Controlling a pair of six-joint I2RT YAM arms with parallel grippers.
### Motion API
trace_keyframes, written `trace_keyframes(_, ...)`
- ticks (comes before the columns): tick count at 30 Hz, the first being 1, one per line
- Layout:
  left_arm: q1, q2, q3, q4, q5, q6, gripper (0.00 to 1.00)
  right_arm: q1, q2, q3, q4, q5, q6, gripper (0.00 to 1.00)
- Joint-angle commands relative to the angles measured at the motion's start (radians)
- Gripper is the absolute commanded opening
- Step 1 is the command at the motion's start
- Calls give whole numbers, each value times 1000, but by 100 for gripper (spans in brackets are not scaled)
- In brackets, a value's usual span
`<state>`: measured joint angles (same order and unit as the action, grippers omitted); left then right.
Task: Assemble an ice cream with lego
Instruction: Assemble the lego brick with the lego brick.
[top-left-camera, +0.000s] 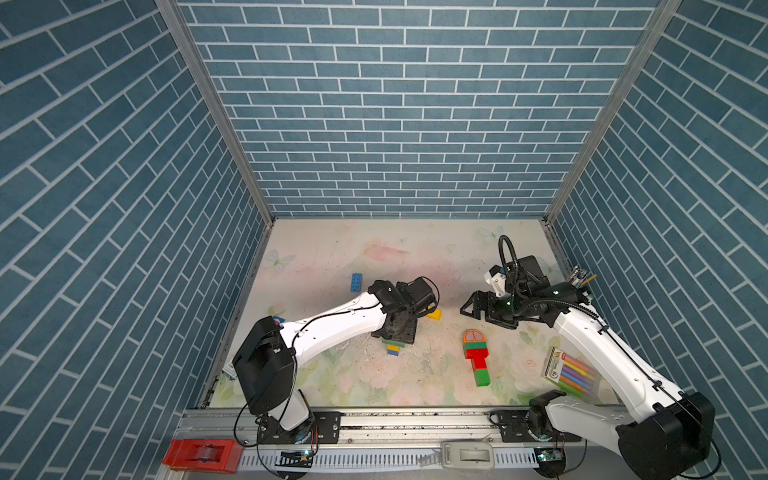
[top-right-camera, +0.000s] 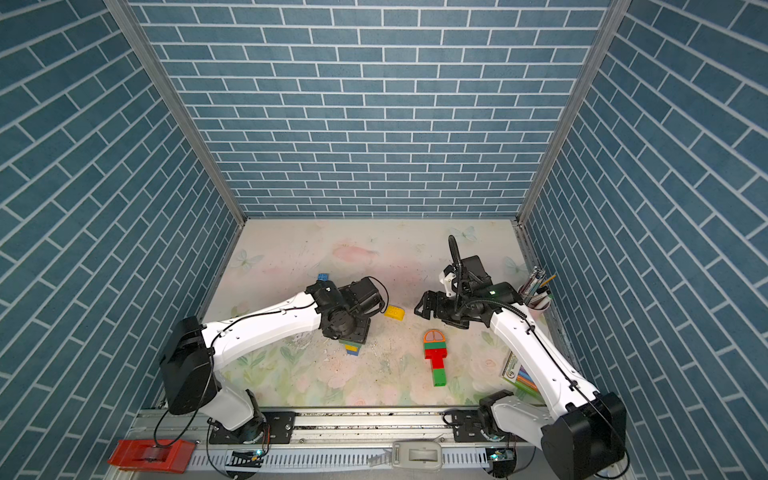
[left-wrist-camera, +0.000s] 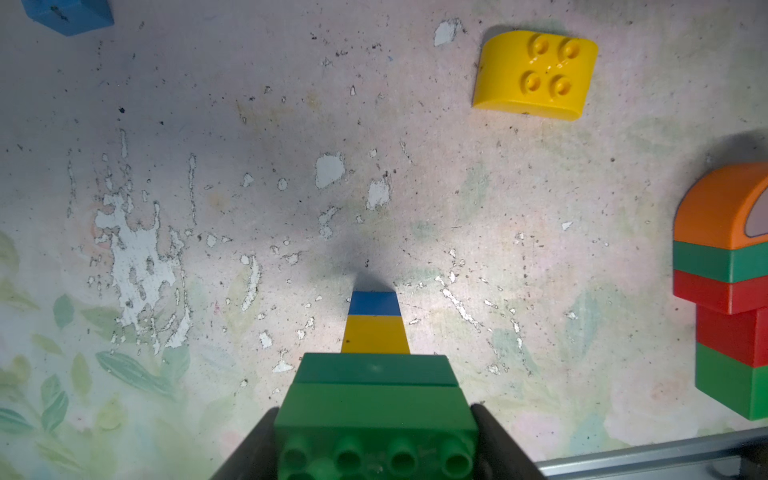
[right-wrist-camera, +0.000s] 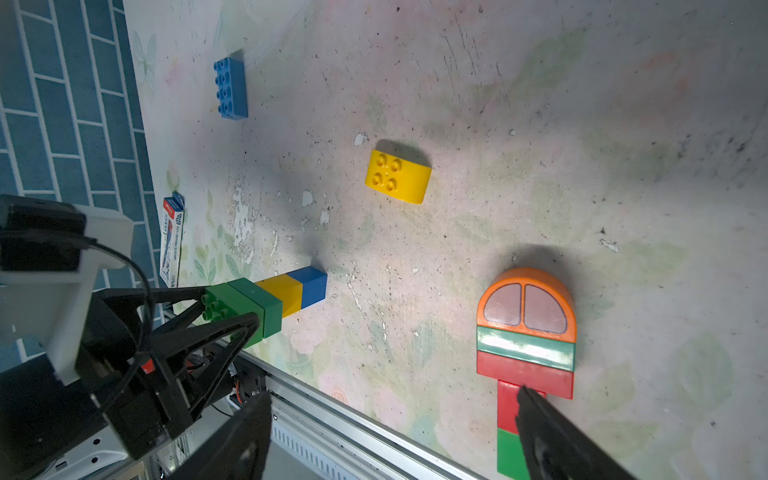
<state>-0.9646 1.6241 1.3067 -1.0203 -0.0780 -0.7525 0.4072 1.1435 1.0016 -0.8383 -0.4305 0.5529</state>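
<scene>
My left gripper (left-wrist-camera: 376, 434) is shut on the top green brick of a lego stack (left-wrist-camera: 376, 395) of two green bricks, a yellow and a blue one. The stack points blue end down at the mat, left of centre (top-left-camera: 392, 348) (top-right-camera: 352, 348). A finished-looking piece (top-left-camera: 476, 361) (right-wrist-camera: 525, 332) lies flat right of centre: orange dome, green, red, red, green. A yellow round-topped piece (top-left-camera: 435, 314) (left-wrist-camera: 534, 75) lies between the arms. A blue oblong brick (top-left-camera: 356, 284) (right-wrist-camera: 230, 89) lies further back. My right gripper (top-left-camera: 464, 308) (right-wrist-camera: 392, 395) hangs open and empty behind the flat piece.
A pack of coloured markers (top-left-camera: 571, 372) lies under the right arm. A pen cup (top-right-camera: 538, 291) stands at the right wall. A small box (right-wrist-camera: 171, 241) lies by the left wall. A red tape dispenser (top-left-camera: 201, 455) and a grey device (top-left-camera: 467, 455) sit beyond the front rail (top-left-camera: 395, 419).
</scene>
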Motion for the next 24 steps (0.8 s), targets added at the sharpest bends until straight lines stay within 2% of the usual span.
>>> trace_keyframes(1, -11, 80, -50, -83, 109, -14, 0, -2, -14, 25, -21, 3, 19, 93)
trace_keyframes(9, -17, 56, -214, 32, 182, -113, 0, -3, -16, 31, -32, 4, 7, 93)
trace_keyframes(16, -15, 145, -140, -17, 163, -81, 0, -3, -2, 36, -34, -1, -5, 93)
trace_keyframes(19, -15, 129, -180, 27, 189, -129, 0, -4, -6, 41, -42, 8, -7, 93)
trace_keyframes(24, -15, 91, -138, -9, 126, -148, 2, -3, -10, 28, -38, 6, -7, 93)
